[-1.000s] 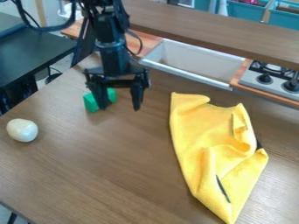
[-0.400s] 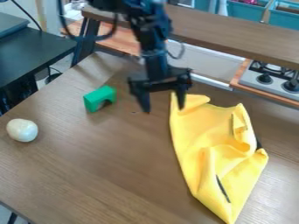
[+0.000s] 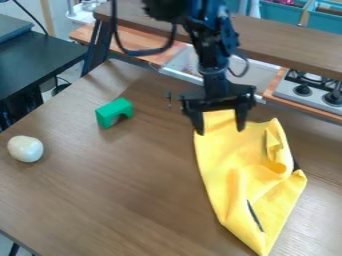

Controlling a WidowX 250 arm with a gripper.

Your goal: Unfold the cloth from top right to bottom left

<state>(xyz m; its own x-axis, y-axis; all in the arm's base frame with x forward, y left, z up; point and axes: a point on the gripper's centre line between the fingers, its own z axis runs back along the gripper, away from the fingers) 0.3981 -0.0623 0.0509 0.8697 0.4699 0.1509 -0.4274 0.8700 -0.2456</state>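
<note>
Hanging down from the black arm, the claw (image 3: 220, 130) is released, its two fingers spread well apart over the upper end of the yellow cloth (image 3: 230, 170), with some of the fabric showing between them; whether the tips touch it, I cannot tell. From beneath the claw the cloth runs down and to the right across the wooden counter (image 3: 127, 185), tapering to a point at its far end. Its right part is bunched into folds, lower than the claw and to the right, with a raised flap near the upper right corner. A dark slit-like mark (image 3: 254, 216) shows well below the claw on the lower part, and a small dark patch (image 3: 295, 164) sits along the right edge. Left of the claw and apart from it stands a green arch-shaped block (image 3: 113, 112); farther left and somewhat lower lies a white, rounded, egg-like object (image 3: 25, 149). Behind the claw is a white sink basin (image 3: 259, 76), partly hidden by the arm, and to the right of that a toy stove (image 3: 284, 90) with dark knobs. Above these, a long brown shelf (image 3: 294, 46) runs across, with teal bins (image 3: 280, 12) beyond it.
</note>
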